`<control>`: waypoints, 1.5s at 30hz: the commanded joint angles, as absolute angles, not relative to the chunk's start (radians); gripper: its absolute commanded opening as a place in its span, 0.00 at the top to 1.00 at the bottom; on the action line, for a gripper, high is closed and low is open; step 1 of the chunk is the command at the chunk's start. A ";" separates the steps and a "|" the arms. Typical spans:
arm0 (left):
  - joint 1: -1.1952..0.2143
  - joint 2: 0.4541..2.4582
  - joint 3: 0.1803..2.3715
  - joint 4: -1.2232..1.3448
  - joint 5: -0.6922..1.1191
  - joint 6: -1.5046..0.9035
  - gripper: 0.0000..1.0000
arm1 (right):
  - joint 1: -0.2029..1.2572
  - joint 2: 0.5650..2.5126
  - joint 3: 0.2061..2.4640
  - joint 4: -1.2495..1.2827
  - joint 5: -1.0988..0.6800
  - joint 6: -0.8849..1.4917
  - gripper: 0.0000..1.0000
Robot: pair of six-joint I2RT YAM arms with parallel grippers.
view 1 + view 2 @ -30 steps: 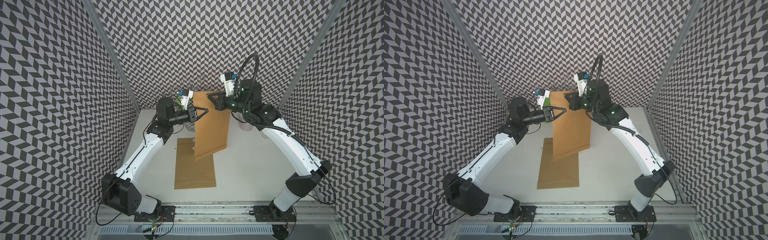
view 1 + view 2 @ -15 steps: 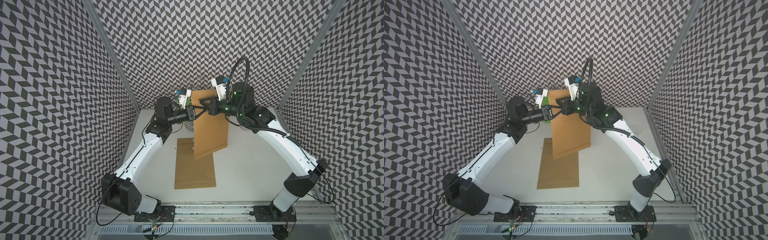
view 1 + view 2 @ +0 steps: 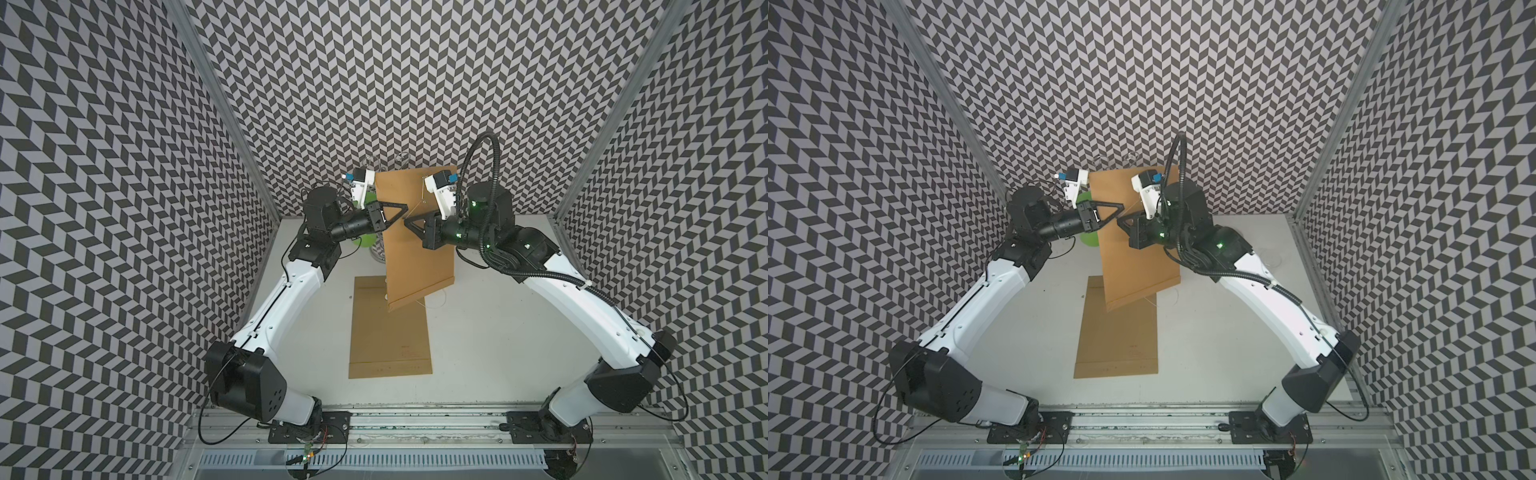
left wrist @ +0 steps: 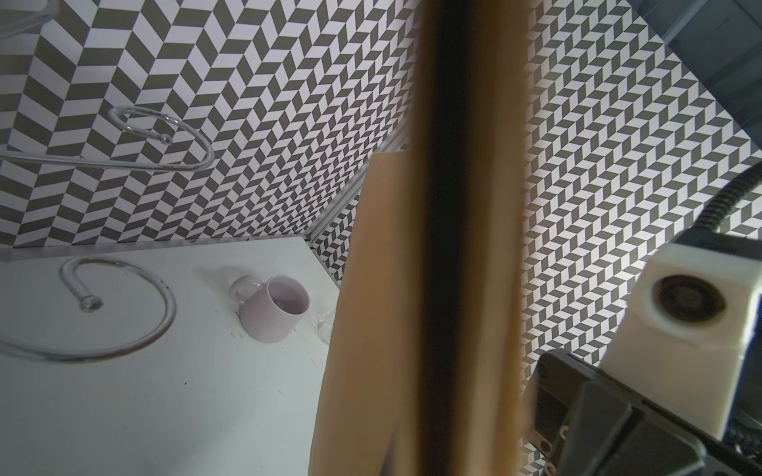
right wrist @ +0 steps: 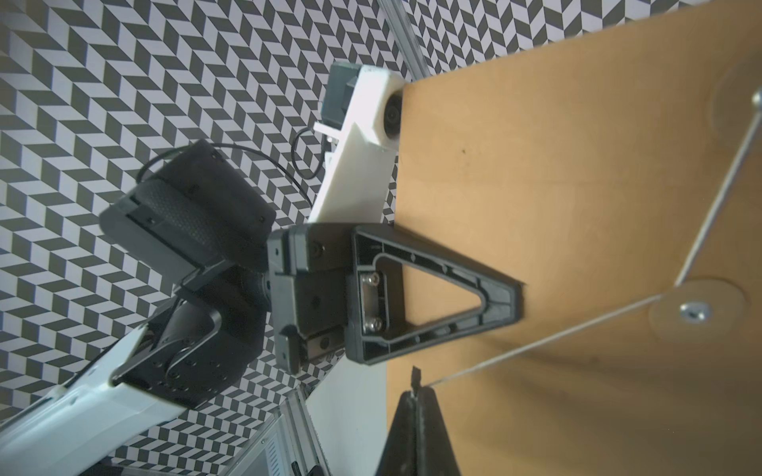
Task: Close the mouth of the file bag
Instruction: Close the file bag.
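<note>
So from where I'm standing, the file bag (image 3: 419,253) is up in the air, hanging roughly upright over the back half of the bench (image 3: 498,340) with its bottom edge slanted. The left pincer (image 3: 404,208) is clamped on it from the bag's left edge, reaching flat across the brown face. The right pincer (image 3: 409,219) is squeezed tight on the thin white string (image 5: 536,344). That string runs taut from its tips to a round button disc (image 5: 697,311) on the bag, then on up toward a 2nd disc (image 5: 742,99) at the edge of the right wrist view. The 2 pincer tips sit just beside each other in front of the bag. A 2nd brown bag (image 3: 390,345) lies flat on the bench underneath, and a pale mug (image 4: 274,309) sits back near the wall.
</note>
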State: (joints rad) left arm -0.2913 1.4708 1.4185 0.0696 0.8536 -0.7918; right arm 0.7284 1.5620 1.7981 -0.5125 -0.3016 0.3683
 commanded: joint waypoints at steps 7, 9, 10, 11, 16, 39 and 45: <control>-0.285 1.491 1.514 0.127 0.861 -0.817 1.00 | 0.738 1.504 1.657 -0.422 -0.305 0.395 1.00; -0.285 1.490 1.510 0.127 0.861 -0.815 1.00 | 0.736 1.500 1.633 -0.417 -0.308 0.397 1.00; -0.285 1.488 1.508 0.127 0.860 -0.812 1.00 | 0.734 1.499 1.623 -0.416 -0.308 0.398 1.00; -0.285 1.487 1.508 0.124 0.862 -0.810 1.00 | 0.731 1.499 1.612 -0.416 -0.308 0.396 1.00; -0.284 1.480 1.506 0.118 0.864 -0.805 1.00 | 0.693 1.487 1.570 -0.414 -0.322 0.395 1.00; -0.284 1.416 1.407 0.085 0.872 -0.771 1.00 | 0.358 1.551 1.735 -0.481 -0.270 0.333 1.00; -0.283 1.394 1.349 0.074 0.867 -0.757 1.00 | 0.357 1.592 1.848 -0.515 -0.255 0.330 1.00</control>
